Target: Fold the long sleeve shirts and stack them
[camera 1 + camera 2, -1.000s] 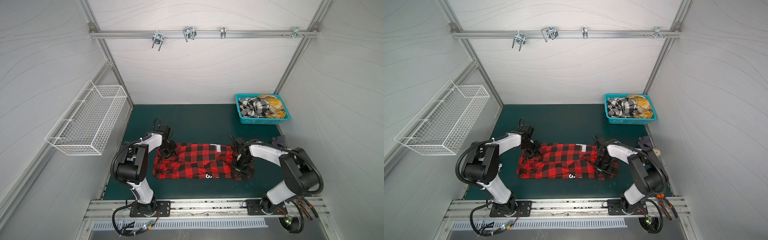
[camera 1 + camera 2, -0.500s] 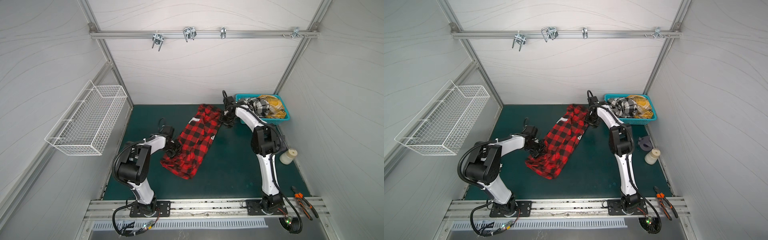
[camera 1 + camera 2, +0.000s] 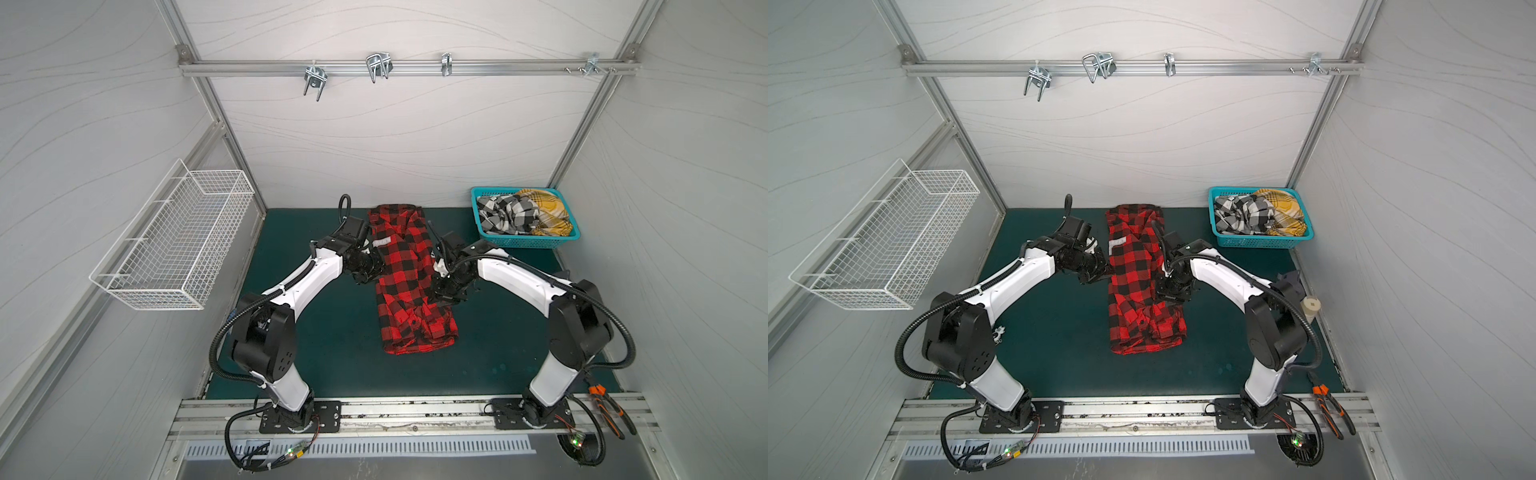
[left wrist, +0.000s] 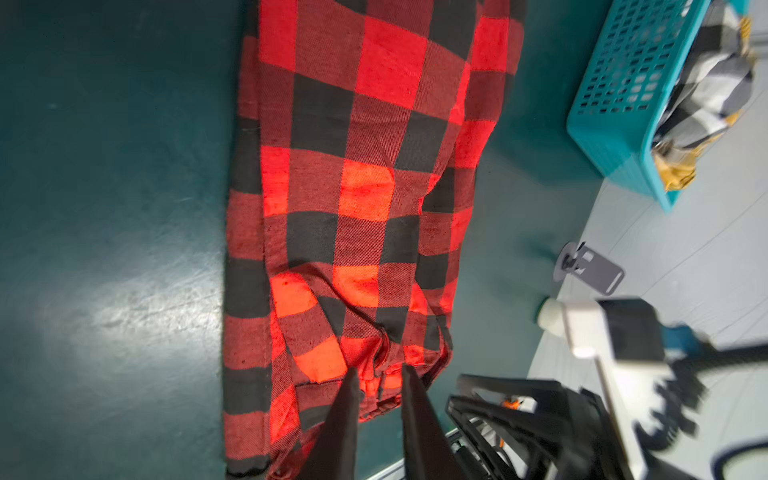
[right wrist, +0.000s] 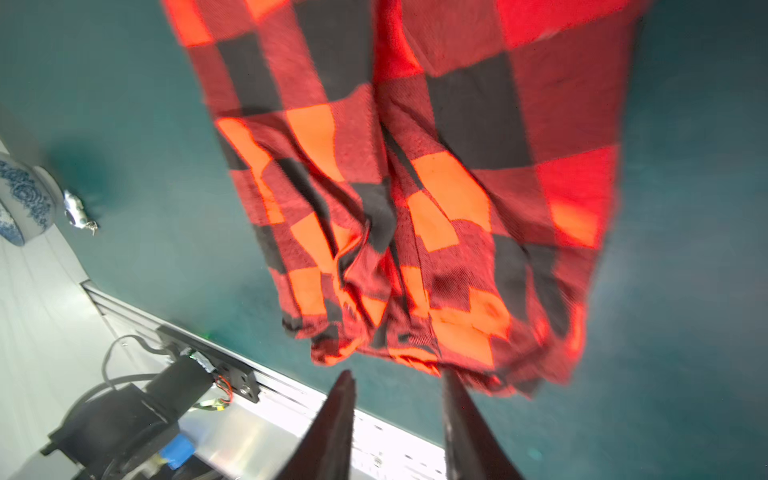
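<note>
Nearly together, left tool fingers hover empty above the red-and-black shirt by its left edge; the right tool stands apart at the cloth's edge. The shirt lies lengthwise on the green desk, other plaid shirts in the teal basket.

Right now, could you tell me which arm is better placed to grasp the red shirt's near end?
Probably right: the right gripper sits open beside the red shirt, at its right edge, nearer that end; the left gripper is farther up the left edge.
</note>
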{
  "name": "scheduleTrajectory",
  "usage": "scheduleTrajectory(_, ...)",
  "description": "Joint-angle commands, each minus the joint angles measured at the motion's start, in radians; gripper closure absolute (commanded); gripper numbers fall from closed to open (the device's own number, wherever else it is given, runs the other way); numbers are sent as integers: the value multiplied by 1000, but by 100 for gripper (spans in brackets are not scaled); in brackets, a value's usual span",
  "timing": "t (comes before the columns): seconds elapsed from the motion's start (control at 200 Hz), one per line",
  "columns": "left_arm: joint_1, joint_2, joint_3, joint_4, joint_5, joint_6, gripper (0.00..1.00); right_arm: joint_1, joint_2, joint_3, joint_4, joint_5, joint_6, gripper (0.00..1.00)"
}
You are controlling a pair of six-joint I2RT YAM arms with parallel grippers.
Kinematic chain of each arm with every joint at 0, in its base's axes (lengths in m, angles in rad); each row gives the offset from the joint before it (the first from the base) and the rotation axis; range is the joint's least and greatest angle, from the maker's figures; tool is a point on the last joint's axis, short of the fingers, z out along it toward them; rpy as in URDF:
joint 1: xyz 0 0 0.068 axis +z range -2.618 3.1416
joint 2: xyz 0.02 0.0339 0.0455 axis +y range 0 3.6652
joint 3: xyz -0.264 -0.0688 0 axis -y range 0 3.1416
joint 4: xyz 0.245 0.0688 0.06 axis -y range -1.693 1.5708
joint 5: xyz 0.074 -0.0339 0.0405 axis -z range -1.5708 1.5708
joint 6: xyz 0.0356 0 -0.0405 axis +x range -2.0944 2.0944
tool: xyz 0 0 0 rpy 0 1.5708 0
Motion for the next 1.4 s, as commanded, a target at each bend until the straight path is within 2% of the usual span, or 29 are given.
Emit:
scheduleTrajectory(0.0, -33, 102, 27, -24, 9, -1, 87, -4, 28, 9, 63, -74, 11, 70)
scheduleTrajectory(0.07, -40, 147, 24, -3, 37, -6, 89, 19, 26, 21, 60, -73, 8, 62)
scheduleTrajectory(0.145, -41, 180, 20, 4, 32, -7, 90, 53, 37, 37, 30, -43, 10, 48)
scheduleTrajectory(0.21, -39, 197, 26, -2, 22, -1, 90, 73, 57, 31, 21, -41, 23, 45)
scheduleTrajectory(0.38, -38, 238, 42, -25, 4, 30, 85, 114, 104, -1, 49, -38, 66, 49)
scheduleTrajectory(0.56, -28, 242, -2, -36, -12, 49, 83, 148, 130, -4, 29, -17, 75, 69)
scheduleTrajectory(0.67, -7, 176, -40, -49, -28, 55, 83, 157, 117, -43, 0, 35, 90, 75)
scheduleTrajectory(0.735, 28, 72, -91, -42, -49, 42, 79, 165, 82, -70, -3, 45, 89, 67)
scheduleTrajectory(0.805, 81, -47, -154, -25, -54, 34, 73, 167, 37, -80, -7, 26, 83, 48)
scheduleTrajectory(0.845, 108, -99, -176, -38, -54, 38, 70, 166, 15, -71, -28, 23, 77, 42)
scheduleTrajectory(0.955, 136, -166, -193, -122, -43, 94, 66, 130, -69, -31, -92, 70, 37, 36)
scheduleTrajectory(1.046, 133, -173, -245, -139, 25, 99, 64, 43, -112, -36, -111, 70, 4, 37)
scheduleTrajectory(1.211, 133, -205, -429, 13, 130, -2, 60, -106, -70, -101, -79, 58, -72, 43)
scheduleTrajectory(1.301, 125, -198, -490, 124, 211, -51, 57, -141, -16, -136, -37, 46, -107, 45)
scheduleTrajectory(1.396, 103, -181, -502, 145, 208, -42, 52, -148, 23, -180, 22, 18, -115, 47)
